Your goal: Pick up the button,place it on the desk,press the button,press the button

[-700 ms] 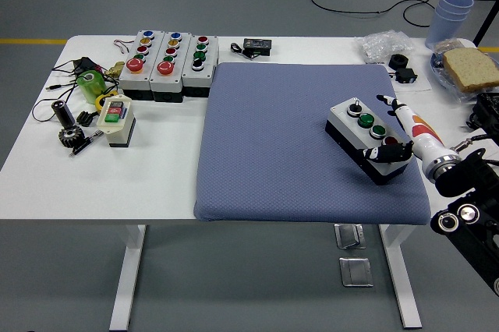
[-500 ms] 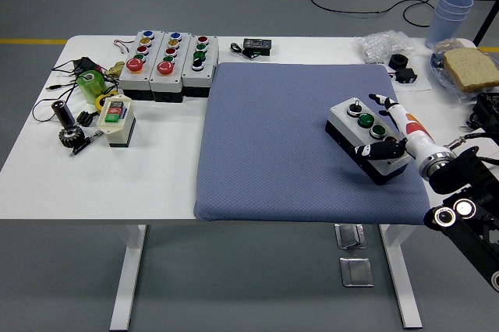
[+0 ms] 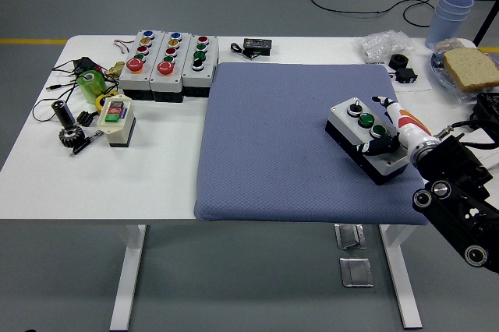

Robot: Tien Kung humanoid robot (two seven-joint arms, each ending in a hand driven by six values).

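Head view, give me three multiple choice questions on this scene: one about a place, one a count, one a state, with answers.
1. Where does the grey button box lie?
A. on the blue mat
B. on bare table
C. on the floor
2. How many button boxes stand in the far-left row?
A. one
B. three
C. five
3. What is the right hand doing?
A. hanging off the table
B. fingers on the grey box
C. holding a cup

Answers: 1 A, the blue mat lies under it. 2 B, three stand side by side. 3 B, the fingers rest on its near end.
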